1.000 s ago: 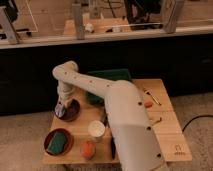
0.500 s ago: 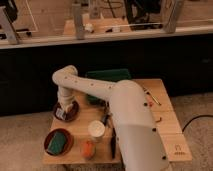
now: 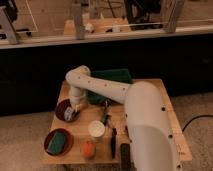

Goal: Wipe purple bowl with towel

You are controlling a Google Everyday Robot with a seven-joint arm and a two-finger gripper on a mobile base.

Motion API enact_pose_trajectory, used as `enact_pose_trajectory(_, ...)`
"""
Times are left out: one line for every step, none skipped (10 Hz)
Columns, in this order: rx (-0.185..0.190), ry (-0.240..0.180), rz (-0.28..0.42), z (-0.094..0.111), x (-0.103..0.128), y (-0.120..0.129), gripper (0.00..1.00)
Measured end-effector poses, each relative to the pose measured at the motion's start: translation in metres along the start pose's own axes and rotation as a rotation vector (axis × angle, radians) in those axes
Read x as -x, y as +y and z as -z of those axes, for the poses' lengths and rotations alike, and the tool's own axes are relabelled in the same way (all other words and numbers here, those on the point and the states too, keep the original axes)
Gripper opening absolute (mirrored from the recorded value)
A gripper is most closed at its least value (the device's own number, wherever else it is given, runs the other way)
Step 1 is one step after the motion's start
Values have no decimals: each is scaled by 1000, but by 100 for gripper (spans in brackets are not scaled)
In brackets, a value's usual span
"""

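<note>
While the white arm's gripper (image 3: pixel 76 106) sits low in the round dark-purple bowl (image 3: pixel 61 107), nr the left edge of the pale wooden table (image 3: pixel 80 127), a pale bit of towel (image 3: pixel 70 115) shows under it; the gripper is clamped shut. Bare wood lies btwn that bowl and the white paper cup (image 3: pixel 96 129), w/ a red-brown dish holding a green sponge (image 3: pixel 58 142) and a round orange item (image 3: pixel 88 148) along the front edge. Bulky arm shell covers the table's right half and part of the dark green bin (image 3: pixel 111 77) at the back; slim black items (image 3: pixel 113 142) by the cup are too unclear to ID.
</note>
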Motion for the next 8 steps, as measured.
enact_pose_trajectory(-13, 6, 3, 6, -3, -7, 0)
enact_pose_trajectory(-22, 13, 12, 10, -5, -15, 0)
enact_pose_trajectory(-23, 18, 24, 12, -3, -22, 0)
enact_pose_trajectory(-24, 22, 43, 12, 4, -35, 0)
enact_pose_trajectory(-22, 25, 67, 9, 13, -50, 0)
enact_pose_trajectory(-17, 26, 85, 7, 20, -58, 0)
enact_pose_trajectory(-14, 25, 114, 4, 32, -69, 0)
enact_pose_trajectory(-12, 23, 136, 3, 38, -72, 0)
